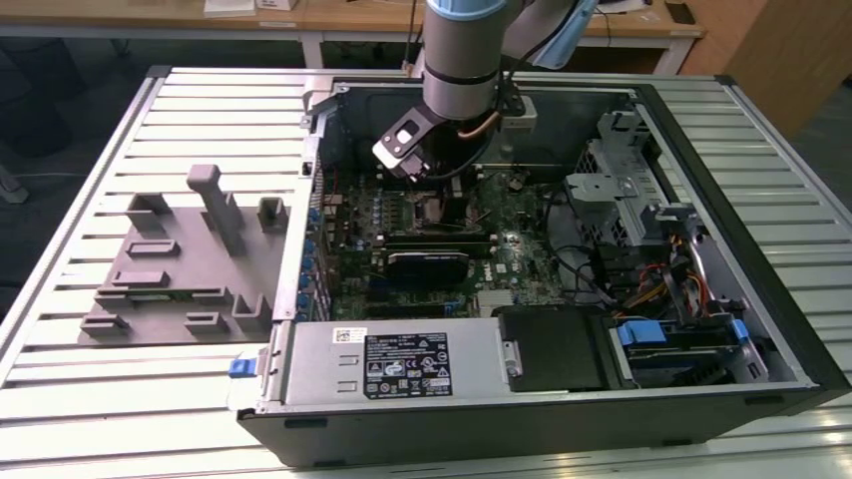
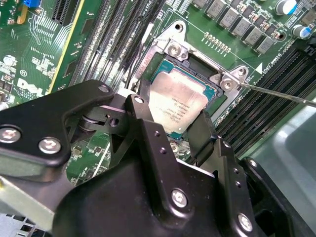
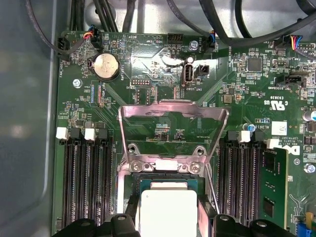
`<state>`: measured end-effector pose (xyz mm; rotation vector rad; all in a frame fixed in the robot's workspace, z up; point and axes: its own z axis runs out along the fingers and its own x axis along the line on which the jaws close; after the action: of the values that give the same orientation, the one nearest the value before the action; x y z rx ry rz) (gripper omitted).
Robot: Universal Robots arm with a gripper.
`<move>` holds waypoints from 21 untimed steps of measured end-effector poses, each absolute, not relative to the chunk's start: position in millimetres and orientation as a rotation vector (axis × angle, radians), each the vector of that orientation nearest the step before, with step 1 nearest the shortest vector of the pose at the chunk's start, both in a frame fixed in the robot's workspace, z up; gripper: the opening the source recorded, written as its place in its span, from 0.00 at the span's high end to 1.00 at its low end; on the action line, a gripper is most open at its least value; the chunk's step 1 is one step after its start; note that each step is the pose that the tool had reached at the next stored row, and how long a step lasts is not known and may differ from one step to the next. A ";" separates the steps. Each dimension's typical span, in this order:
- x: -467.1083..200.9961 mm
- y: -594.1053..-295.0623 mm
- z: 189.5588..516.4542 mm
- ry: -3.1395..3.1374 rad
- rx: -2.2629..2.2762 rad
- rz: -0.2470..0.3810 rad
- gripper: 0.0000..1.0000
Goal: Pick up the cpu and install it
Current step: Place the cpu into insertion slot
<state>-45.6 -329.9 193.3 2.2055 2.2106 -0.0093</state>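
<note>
Right, in the exterior view the arm reaches down into the open computer case. The case lies on the slatted table, toward its edge at the exterior view's right. The grey fixture block sits near the opposite edge. The wrist hangs over the motherboard, toward the case's far wall.

In the second wrist view the gripper is drawn narrow, its fingers against two opposite edges of the cpu, so I read it as holding the chip. The cpu lies inside the socket frame, roughly square to it; I can't tell whether it is fully seated. A thin lever runs off past one corner of the frame.

In the first wrist view the load plate stands flipped open, clear of the chip, and memory slots flank the socket on both sides.

I judge this to be the seating step. I'd keep the chip flat, its corners matched to the frame, with no downward push and no sideways drag across the contacts.
</note>
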 end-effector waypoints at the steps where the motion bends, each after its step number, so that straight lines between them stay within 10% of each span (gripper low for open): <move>1: -45.6 -329.9 193.2 2.211 2.206 -0.009 0.46; 21: -45.7 -329.0 191.8 2.198 2.218 -0.010 0.46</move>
<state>-45.7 -329.0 191.8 2.2182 2.1978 -0.0095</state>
